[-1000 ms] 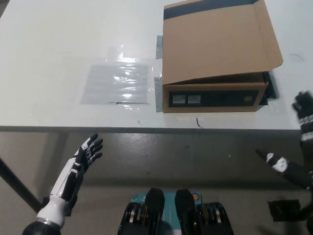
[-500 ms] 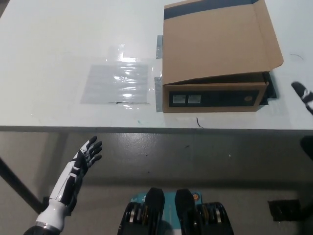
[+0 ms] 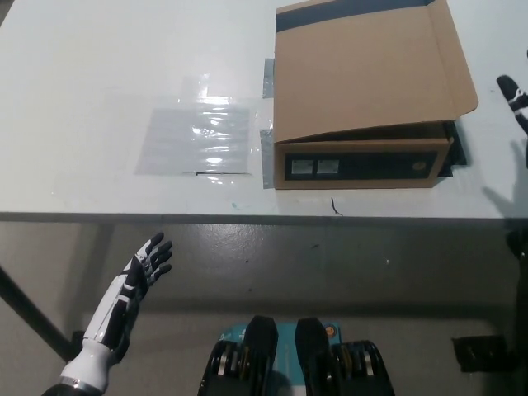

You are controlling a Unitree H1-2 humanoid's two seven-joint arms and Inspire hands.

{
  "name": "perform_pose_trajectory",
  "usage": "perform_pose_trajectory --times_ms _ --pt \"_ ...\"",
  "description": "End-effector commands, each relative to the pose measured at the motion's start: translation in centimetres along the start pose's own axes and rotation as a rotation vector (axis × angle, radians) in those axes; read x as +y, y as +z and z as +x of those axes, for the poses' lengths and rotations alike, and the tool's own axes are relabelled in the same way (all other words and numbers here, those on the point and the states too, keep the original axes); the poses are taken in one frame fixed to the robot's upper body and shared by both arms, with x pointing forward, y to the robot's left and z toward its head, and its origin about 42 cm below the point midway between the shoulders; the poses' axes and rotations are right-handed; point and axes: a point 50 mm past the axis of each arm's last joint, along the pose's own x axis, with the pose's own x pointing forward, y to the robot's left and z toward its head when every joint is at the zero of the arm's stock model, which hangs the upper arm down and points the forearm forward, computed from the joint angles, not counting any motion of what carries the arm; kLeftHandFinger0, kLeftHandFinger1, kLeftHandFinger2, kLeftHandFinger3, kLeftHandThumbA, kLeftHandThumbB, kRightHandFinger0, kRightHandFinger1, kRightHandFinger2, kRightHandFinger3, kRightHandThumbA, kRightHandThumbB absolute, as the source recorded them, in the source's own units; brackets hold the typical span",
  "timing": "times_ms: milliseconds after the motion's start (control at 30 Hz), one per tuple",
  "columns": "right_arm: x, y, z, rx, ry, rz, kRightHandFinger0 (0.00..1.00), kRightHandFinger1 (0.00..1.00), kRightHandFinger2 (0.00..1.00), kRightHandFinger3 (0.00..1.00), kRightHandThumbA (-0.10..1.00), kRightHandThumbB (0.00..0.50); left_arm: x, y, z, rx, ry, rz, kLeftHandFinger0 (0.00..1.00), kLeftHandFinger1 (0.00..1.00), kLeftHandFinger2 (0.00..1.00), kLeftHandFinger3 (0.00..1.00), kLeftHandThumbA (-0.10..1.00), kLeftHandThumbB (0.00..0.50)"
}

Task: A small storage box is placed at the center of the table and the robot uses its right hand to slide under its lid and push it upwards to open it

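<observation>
A white table [image 3: 99,82] fills the far part of the scene, with grey floor below its near edge. A brown cardboard storage box [image 3: 363,161] sits on the table right of centre, its flat cardboard lid [image 3: 371,70] lying on top. A clear plastic sheet [image 3: 198,136] lies flat to the box's left. The black right hand [image 3: 516,99] shows only partly at the right edge, beside the box; I cannot tell its state. The white left hand [image 3: 144,268] rests below the table's near edge at the lower left, fingers spread, holding nothing.

Open bench to the box's right
Bare bench [image 3: 495,177] lies between the cardboard box [image 3: 363,99] and right hand [image 3: 515,97]; a plastic sheet [image 3: 198,139] lies left.
</observation>
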Motion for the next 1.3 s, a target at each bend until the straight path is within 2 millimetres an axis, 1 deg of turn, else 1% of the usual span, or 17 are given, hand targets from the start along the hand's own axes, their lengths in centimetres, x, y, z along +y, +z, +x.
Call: perform_pose_trajectory --times_ms 0,100,133,300,333,400,433,500,533,633,800,900,967,1100,1133,1200,1267 --pt "2.2 0.3 2.5 0.006 0.048 0.156 1.0 1.0 1.0 1.0 1.0 0.291 0.0 1.0 0.3 -0.067 -0.005 0.008 1.0 1.0 1.0 1.0 1.0 0.252" --pt "2.4 -0.1 2.8 0.02 0.047 0.182 1.0 1.0 1.0 1.0 1.0 0.287 0.0 1.0 0.2 -0.065 -0.004 0.009 1.0 1.0 1.0 1.0 1.0 0.255" --pt "2.5 -0.4 3.0 0.024 0.048 0.193 1.0 1.0 1.0 1.0 1.0 0.282 0.0 1.0 0.2 -0.056 -0.004 0.005 1.0 1.0 1.0 1.0 1.0 0.265" --pt "3.4 -1.3 3.2 0.053 0.021 0.249 1.0 1.0 1.0 1.0 1.0 0.293 0.2 0.9 0.4 -0.06 -0.006 0.009 1.0 1.0 1.0 1.0 1.0 0.259" --pt "3.5 -1.6 3.2 0.058 0.024 0.259 1.0 1.0 1.0 1.0 1.0 0.274 0.1 0.9 0.3 -0.056 -0.005 0.009 1.0 1.0 1.0 1.0 1.0 0.266" --pt "3.6 -2.0 3.2 0.063 0.026 0.271 1.0 1.0 1.0 1.0 1.0 0.269 0.1 0.9 0.3 -0.051 -0.005 0.006 1.0 1.0 1.0 1.0 1.0 0.272" --pt "3.6 -2.6 3.1 0.074 0.023 0.282 1.0 1.0 1.0 1.0 1.0 0.267 0.1 0.9 0.2 -0.049 -0.005 0.006 1.0 1.0 1.0 1.0 1.0 0.27" --pt "3.8 -3.1 3.0 0.086 0.009 0.292 1.0 1.0 1.0 1.0 1.0 0.28 0.1 0.9 0.2 -0.05 -0.007 0.009 1.0 1.0 1.0 1.0 1.0 0.26" --pt "3.9 -3.3 3.0 0.089 0.009 0.295 1.0 1.0 1.0 1.0 1.0 0.267 0.1 0.9 0.2 -0.052 -0.008 0.01 1.0 1.0 1.0 1.0 1.0 0.251" --pt "4.2 -3.9 2.8 0.102 0.005 0.306 1.0 1.0 1.0 1.0 1.0 0.247 0.1 0.8 0.2 -0.047 -0.007 0.007 1.0 1.0 1.0 1.0 1.0 0.25" --pt "3.9 -4.4 2.6 0.118 -0.021 0.33 1.0 1.0 1.0 1.0 1.0 0.248 0.1 0.9 0.2 -0.047 -0.009 0.013 1.0 1.0 1.0 1.0 1.0 0.251" --pt "3.6 -4.7 2.6 0.121 -0.034 0.325 1.0 1.0 1.0 1.0 1.0 0.259 0.2 0.9 0.2 -0.048 -0.004 0.011 1.0 1.0 1.0 1.0 1.0 0.256" --pt "3.3 -4.7 2.7 0.12 -0.037 0.324 1.0 1.0 1.0 1.0 1.0 0.254 0.1 0.8 0.2 -0.046 -0.004 0.01 1.0 1.0 1.0 1.0 1.0 0.272" --pt "2.9 -4.6 2.9 0.111 -0.047 0.314 1.0 1.0 1.0 1.0 1.0 0.259 0.1 0.8 0.3 -0.044 -0.004 0.005 1.0 1.0 1.0 1.0 1.0 0.278" --pt "2.8 -4.5 2.9 0.107 -0.052 0.315 1.0 1.0 1.0 1.0 1.0 0.26 0.1 0.8 0.3 -0.042 -0.004 0.004 1.0 1.0 1.0 1.0 1.0 0.277" --pt "2.4 -4.3 3.1 0.094 -0.046 0.319 1.0 1.0 1.0 1.0 1.0 0.258 0.1 0.7 0.2 -0.05 -0.004 0.01 1.0 1.0 1.0 1.0 1.0 0.257" --pt "2.1 -4.1 3.3 0.083 -0.039 0.312 1.0 1.0 1.0 1.0 1.0 0.262 0.2 0.7 0.1 -0.046 -0.005 0.007 1.0 1.0 1.0 1.0 1.0 0.257"
